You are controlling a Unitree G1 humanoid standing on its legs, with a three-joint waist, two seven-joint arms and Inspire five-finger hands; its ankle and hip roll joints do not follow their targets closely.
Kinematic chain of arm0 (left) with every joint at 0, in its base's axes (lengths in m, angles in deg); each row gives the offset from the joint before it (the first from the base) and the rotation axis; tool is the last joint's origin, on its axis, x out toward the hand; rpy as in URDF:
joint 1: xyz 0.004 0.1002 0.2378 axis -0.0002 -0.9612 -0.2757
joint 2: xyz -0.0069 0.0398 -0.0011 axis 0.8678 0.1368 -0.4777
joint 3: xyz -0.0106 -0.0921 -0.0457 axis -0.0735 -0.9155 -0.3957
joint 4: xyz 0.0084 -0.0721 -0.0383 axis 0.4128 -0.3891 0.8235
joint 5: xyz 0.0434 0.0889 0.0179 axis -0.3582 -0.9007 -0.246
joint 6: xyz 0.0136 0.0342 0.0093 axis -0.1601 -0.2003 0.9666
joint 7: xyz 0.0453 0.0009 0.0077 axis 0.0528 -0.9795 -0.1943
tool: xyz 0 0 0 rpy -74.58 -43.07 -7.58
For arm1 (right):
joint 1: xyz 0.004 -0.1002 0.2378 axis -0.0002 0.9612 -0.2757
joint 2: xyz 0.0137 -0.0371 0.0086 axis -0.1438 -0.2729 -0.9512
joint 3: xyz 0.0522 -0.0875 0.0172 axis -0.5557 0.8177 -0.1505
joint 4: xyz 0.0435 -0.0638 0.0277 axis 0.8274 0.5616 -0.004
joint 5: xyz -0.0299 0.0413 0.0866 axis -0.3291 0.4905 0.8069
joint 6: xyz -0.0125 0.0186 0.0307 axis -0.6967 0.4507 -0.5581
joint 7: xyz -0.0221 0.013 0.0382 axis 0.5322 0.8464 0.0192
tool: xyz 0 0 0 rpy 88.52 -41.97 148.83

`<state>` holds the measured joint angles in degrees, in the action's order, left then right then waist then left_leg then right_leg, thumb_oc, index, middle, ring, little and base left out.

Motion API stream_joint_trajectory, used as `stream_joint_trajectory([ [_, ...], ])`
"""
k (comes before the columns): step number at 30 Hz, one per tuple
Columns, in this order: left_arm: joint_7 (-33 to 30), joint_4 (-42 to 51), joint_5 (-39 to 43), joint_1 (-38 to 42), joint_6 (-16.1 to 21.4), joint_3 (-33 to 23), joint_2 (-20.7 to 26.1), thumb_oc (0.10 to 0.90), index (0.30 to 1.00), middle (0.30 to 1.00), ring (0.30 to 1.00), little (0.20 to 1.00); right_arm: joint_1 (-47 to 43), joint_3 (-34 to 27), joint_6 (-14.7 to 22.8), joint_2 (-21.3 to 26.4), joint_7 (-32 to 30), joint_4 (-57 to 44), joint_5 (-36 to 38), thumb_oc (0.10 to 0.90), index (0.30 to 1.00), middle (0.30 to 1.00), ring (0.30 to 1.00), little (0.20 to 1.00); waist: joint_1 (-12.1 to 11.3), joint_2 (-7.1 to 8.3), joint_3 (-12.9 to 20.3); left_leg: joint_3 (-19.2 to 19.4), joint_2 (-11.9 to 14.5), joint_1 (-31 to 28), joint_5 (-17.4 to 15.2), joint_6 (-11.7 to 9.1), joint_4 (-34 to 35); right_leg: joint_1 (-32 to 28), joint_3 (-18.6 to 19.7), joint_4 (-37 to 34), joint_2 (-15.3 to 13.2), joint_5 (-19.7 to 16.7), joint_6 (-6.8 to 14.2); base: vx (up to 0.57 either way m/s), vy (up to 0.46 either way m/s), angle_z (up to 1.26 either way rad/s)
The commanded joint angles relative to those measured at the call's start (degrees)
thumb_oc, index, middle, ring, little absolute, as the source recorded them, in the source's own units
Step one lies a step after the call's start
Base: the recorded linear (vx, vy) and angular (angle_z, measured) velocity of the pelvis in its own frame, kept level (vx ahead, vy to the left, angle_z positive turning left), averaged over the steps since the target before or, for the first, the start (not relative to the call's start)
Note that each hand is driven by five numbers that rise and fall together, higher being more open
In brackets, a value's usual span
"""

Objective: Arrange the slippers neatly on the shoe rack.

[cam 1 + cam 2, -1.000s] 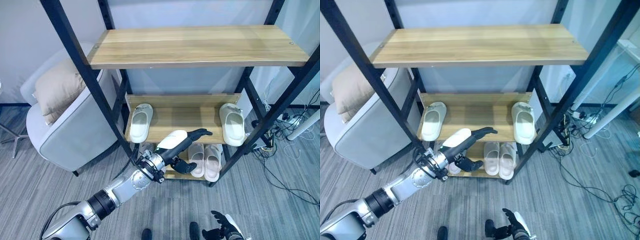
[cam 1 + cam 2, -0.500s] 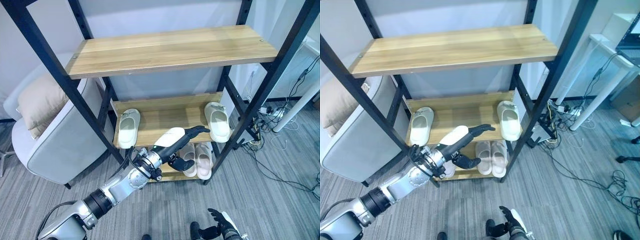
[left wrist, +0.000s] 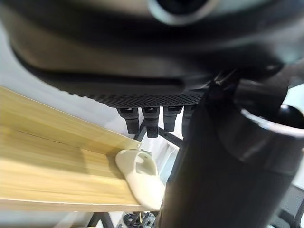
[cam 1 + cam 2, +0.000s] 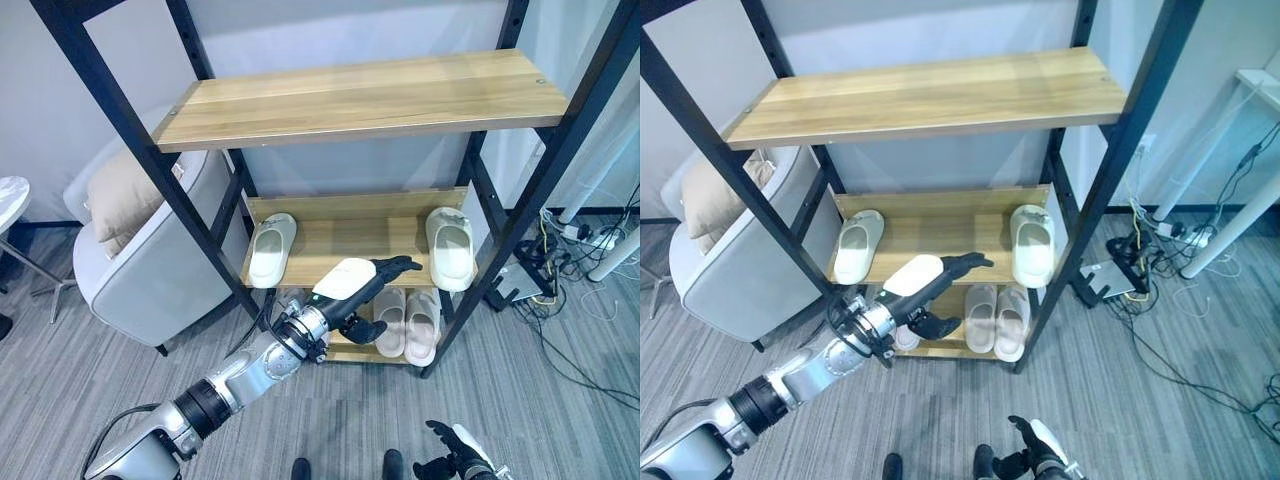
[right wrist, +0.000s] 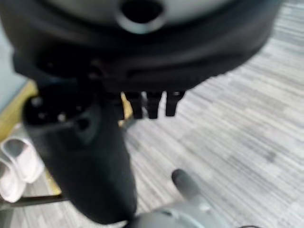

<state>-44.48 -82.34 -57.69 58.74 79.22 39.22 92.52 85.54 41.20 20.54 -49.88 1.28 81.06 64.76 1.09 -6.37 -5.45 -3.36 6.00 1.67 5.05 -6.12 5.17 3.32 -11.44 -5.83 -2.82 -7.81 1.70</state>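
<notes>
Left eye view, left hand (image 4: 350, 285) fingers (image 4: 398, 266) straight at middle shelf (image 4: 350, 245) front edge; right hand (image 4: 450, 462) relaxed

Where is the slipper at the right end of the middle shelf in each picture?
Left eye view: right slipper at the middle shelf's right end, beside the black post.
Right eye view: same slipper, same spot, just left of that post.
Left wrist view: slipper at the shelf's end, past the left hand.
Right wrist view: not in it.
Shared landmark: the black post.
</notes>
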Motion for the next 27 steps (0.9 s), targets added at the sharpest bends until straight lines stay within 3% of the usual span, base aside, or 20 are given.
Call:
stream_joint_trajectory([
  [1,-7.01,-3.01,-0.90,11.82,2.03,-3.25,-0.48,0.800,0.900,0.900,0.900,0.900,-0.78,-0.37,2.56,-0.98,-1.27,-2.05,0.73,0.800,0.900,0.900,0.900,0.900,0.07,1.21,1.42,1.31,-2.54,4.98,0.20,1.89,-0.17,-3.83,1.83,0.83,-0.84,10.35,4.70,0.04,0.066,-0.03],
  [7,-10.62,-6.30,-2.57,16.03,0.96,-4.15,0.40,0.800,0.900,0.900,0.900,0.900,-1.38,1.85,2.78,-2.76,-0.84,-0.70,0.48,0.800,0.900,0.900,0.900,0.900,0.41,1.44,2.35,3.29,-2.50,4.83,-0.80,2.15,-0.17,-1.12,3.58,0.83,-0.93,8.94,5.96,0.02,0.065,-0.14],
  [16,-12.45,-12.84,-6.34,23.67,-1.05,-1.22,0.83,0.800,0.900,0.900,0.900,0.900,-3.39,3.23,2.85,-2.49,-1.00,0.88,-0.86,0.800,0.900,0.900,0.900,0.900,1.36,2.37,2.24,3.58,-2.39,7.85,-0.63,1.83,-0.17,2.44,3.63,0.83,-1.34,8.23,6.72,0.00,0.038,-0.04],
  [27,-15.22,-14.79,-6.44,30.37,-2.62,-2.22,7.16,0.800,0.900,0.900,0.900,0.900,-4.35,2.79,3.08,-2.08,-1.31,0.58,-0.93,0.800,0.900,0.900,0.900,0.900,1.80,3.25,1.93,3.49,-3.20,13.24,0.02,2.07,-0.17,8.25,4.38,0.83,-1.83,6.66,6.86,-0.02,0.036,-0.04],
])
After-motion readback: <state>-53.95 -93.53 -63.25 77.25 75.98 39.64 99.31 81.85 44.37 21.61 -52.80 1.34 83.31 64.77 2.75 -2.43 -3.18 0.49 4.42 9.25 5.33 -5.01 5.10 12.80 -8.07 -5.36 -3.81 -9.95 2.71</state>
